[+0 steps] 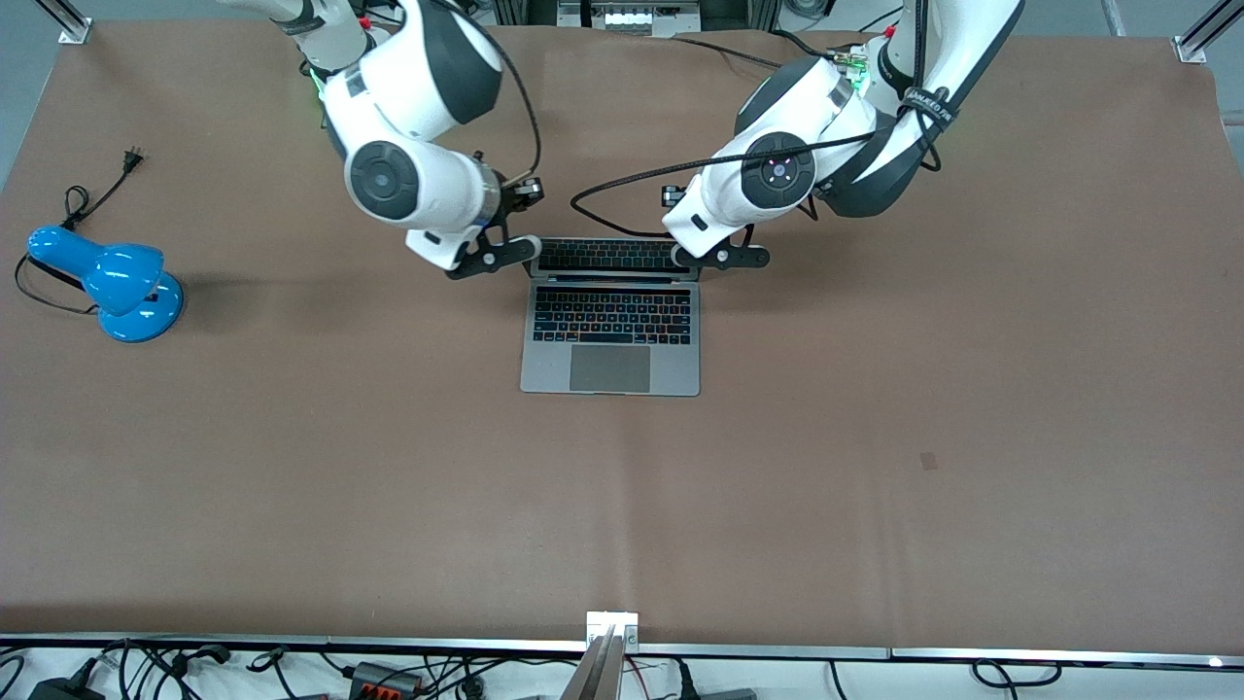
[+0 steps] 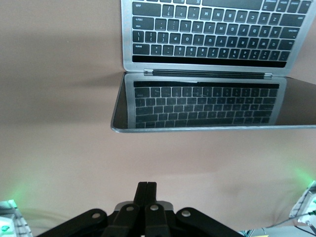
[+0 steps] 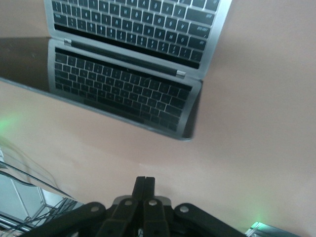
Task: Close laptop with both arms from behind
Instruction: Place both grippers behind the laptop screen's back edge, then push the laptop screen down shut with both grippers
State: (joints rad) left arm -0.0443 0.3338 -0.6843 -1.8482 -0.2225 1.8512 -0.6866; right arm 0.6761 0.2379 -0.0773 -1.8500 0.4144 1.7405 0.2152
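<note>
The silver-grey laptop (image 1: 610, 335) lies open in the middle of the table, its dark screen (image 1: 607, 256) tilted back toward the arms' bases. My right gripper (image 1: 498, 255) is shut and empty beside the lid's upper corner at the right arm's end. At the other upper corner my left gripper (image 1: 731, 258) is shut and empty too. The left wrist view shows the shut gripper (image 2: 146, 185) with the keyboard mirrored in the screen (image 2: 202, 106). In the right wrist view a strip of table shows between the shut gripper (image 3: 143, 180) and the lid's edge (image 3: 118, 116).
A blue desk lamp (image 1: 117, 282) with a black cord lies toward the right arm's end of the table. The left arm's black cable (image 1: 603, 190) loops low over the table just on the bases' side of the laptop's lid.
</note>
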